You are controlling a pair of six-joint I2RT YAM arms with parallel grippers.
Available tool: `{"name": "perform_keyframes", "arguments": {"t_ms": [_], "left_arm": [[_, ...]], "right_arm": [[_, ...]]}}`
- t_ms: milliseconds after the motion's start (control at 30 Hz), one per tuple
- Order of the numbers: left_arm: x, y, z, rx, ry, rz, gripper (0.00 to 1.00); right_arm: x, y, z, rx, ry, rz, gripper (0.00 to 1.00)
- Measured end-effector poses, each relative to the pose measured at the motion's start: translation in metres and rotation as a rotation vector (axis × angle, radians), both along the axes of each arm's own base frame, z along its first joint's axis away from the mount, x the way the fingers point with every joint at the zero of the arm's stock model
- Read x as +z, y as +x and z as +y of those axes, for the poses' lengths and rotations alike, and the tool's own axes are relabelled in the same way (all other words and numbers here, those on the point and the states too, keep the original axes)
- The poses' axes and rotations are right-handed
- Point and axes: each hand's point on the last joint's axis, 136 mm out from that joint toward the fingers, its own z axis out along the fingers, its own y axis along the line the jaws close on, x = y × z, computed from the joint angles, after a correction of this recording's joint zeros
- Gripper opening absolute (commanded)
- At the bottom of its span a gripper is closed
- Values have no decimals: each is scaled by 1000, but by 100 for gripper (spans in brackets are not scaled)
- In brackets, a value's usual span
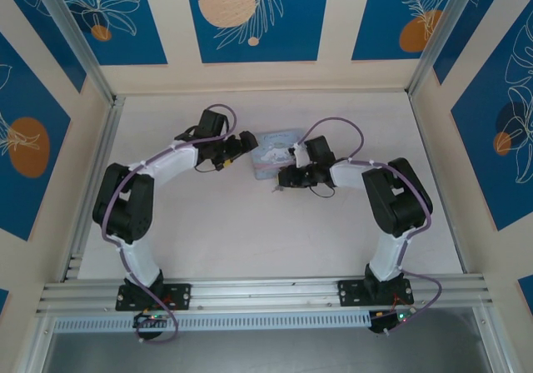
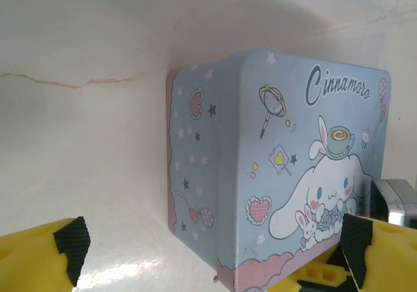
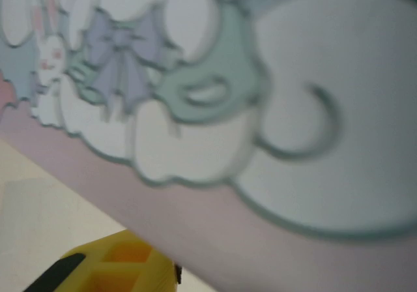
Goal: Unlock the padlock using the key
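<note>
Pale-blue tin (image 2: 280, 175), closed, lies before the wide-open, empty left gripper (image 2: 215, 248); right gripper (image 1: 281, 183) spread cannot be told.

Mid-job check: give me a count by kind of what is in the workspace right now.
Pale blue cartoon tin: 1
Robot arms: 2, ending in the left gripper and the right gripper, one on each side of the tin
Small grey metal item: 1
Total: 4
</note>
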Motion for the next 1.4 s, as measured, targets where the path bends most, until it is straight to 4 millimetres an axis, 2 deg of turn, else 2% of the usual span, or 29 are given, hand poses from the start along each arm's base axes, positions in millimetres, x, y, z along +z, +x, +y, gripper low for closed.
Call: {"name": "perform_keyframes", "arguments": {"t_ms": [167,400,533,800,1067,1400], "left_arm": [[9,-3,0,-3,-8,-18,100],[22,-6,-3,-12,-19,-43,100],[23,-7,-4,-15,-20,-46,100],[21,-11,-9,-33,-17,-48,100],[17,-11,-12,-44,-17,-40,100],[12,-11,-12,-47,-11,-32,100]], "right_arm": [[4,-4,-14,-33,23,15,48],[21,-6,-35,-139,106,24,50],[26,-5,-32,-151,139,22,50],[25,-11,-20,-140,154,30,51],[4,-20,-7,-132,71,35,51],[-2,-6,-2,-149,36,-32,50]]}}
